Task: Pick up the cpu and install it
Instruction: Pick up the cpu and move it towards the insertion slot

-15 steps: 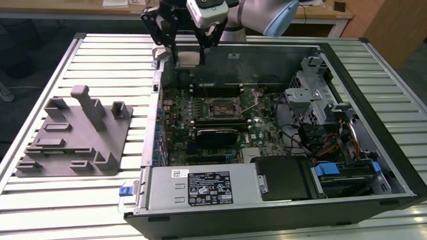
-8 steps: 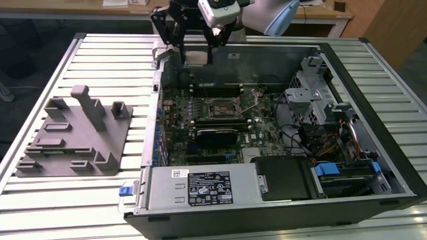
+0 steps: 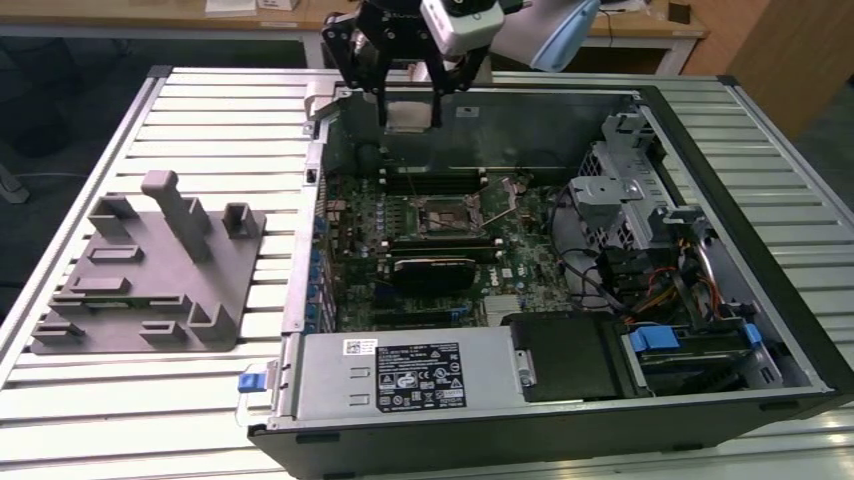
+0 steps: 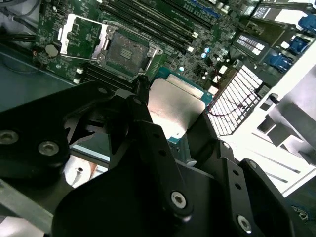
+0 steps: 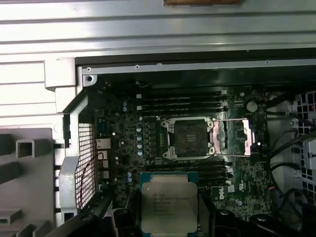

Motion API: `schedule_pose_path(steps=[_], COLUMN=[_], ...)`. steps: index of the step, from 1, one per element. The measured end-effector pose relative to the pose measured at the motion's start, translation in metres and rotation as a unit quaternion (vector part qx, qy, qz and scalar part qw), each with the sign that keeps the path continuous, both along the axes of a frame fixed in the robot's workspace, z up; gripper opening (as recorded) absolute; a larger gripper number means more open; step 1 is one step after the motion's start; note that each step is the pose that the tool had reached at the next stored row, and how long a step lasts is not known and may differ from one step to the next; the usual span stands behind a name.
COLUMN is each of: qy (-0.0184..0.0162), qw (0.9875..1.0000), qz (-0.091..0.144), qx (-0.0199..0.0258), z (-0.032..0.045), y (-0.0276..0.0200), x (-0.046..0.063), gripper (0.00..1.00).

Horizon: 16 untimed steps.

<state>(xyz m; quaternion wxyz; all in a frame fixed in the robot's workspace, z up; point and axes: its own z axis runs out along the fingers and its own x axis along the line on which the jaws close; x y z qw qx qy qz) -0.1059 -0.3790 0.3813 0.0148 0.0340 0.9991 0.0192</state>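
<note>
Slatted table, open computer case, cpu held aloft.
Inside the case the socket stands open; over the far wall the tool is closed partway, jaws clamping the cpu's edges: flat, square, silver-topped, green-rimmed.

The small flat square cpu has a dull silver metal top edged in thin teal-green. The metal claw is matte black. The computer's flat circuit board is dark green, dotted with blue and silver. The moulded plastic fixture is plain grey; the slatted metal counter is pale silver, striped by parallel grooves.
</note>
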Motion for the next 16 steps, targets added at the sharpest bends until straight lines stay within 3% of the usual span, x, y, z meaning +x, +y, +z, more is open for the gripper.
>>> schedule_pose_path(steps=[16], qy=[0.0000], qw=[1.0000], qz=[0.000], qx=[0.0000], z=[-0.0003], y=[0.0023], x=[0.030], gripper=[0.55])
